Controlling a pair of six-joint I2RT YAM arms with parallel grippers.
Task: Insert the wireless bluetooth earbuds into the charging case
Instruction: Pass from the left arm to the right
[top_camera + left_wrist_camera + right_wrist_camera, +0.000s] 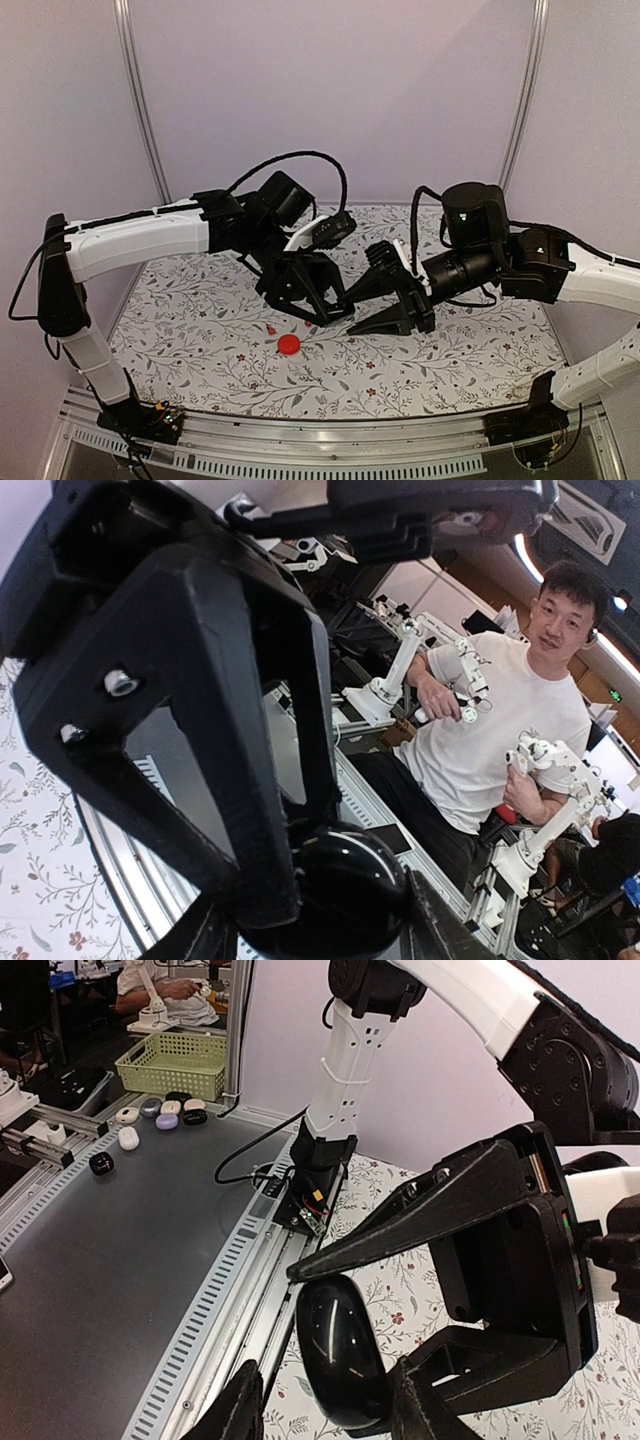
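A glossy black round charging case (350, 890) sits pinched between the fingertips of my left gripper (325, 935), shell closed. From the right wrist, the same case (340, 1360) has one left finger (420, 1220) on top of it and the other beneath. My right gripper (325, 1415) is open around the case, its fingers apart from it on the left side. In the top view both grippers (345, 310) meet above the mat and hide the case. Two tiny red earbuds lie beside a red round case (289, 344). No black earbuds show.
The floral mat (200, 330) covers the table, with an aluminium rail (300, 450) along its near edge. Both arms crowd the middle. Off the table, a grey bench holds several spare cases (160, 1110) and a green basket (175, 1060).
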